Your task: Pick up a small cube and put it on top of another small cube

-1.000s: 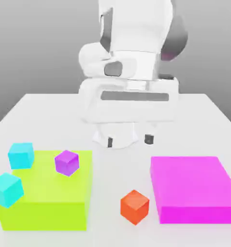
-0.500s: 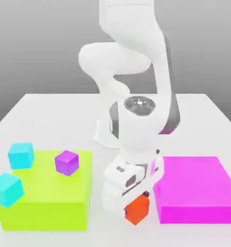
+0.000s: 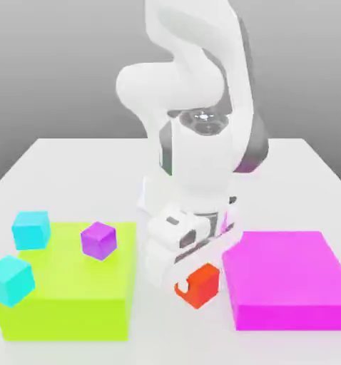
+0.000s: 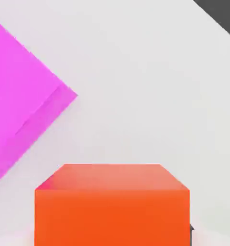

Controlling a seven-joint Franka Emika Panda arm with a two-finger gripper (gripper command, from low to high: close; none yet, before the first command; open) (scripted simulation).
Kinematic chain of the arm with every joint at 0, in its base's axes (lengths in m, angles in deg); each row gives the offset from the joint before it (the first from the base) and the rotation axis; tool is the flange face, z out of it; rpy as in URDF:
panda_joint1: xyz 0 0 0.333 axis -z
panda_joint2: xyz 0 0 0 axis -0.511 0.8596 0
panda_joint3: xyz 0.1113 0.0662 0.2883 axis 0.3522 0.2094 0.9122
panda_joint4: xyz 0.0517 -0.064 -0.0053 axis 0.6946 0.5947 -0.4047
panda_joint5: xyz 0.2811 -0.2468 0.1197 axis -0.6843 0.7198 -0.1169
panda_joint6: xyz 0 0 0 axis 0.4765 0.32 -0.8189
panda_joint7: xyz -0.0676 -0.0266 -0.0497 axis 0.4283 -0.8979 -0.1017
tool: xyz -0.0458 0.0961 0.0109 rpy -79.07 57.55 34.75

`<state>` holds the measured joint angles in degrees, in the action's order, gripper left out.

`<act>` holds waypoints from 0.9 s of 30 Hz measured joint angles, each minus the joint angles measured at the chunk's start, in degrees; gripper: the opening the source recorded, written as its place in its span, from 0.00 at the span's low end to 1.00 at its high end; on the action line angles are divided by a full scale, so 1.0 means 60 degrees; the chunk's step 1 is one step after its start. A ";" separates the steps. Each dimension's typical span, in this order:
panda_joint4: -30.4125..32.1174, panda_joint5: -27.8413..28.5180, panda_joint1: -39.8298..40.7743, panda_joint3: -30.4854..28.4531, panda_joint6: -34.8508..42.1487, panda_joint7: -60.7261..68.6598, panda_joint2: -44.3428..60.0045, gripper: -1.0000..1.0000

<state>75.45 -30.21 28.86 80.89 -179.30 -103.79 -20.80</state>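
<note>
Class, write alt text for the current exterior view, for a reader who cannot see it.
A white robot arm's gripper grips a small orange-red cube between a lime green block and a magenta block. A purple cube and two cyan cubes are at the exterior view's left.

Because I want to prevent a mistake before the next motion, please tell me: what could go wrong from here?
The gripper is closed on the orange-red cube, which may slip if the grip is off-centre. The magenta block stands close beside, so a sideways swing could bump it. The purple cube sits turned, so stacking there might end misaligned.
</note>
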 joint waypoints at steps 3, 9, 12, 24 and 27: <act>-0.0462 0.0064 0.0485 -0.0283 0.0583 -0.1323 -0.0115 0.00; -0.1406 0.0089 0.1468 -0.0773 0.1738 -0.3944 -0.0329 0.00; -0.1878 0.0053 0.1993 -0.0964 0.2313 -0.5222 -0.0439 0.00; -0.3365 -0.0313 0.3873 -0.1934 0.3750 -0.9559 -0.0415 0.00; -0.3170 -0.0451 0.3729 -0.1744 0.3043 -0.9534 0.0108 1.00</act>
<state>56.43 -32.91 51.24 70.42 -161.04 -160.99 -20.15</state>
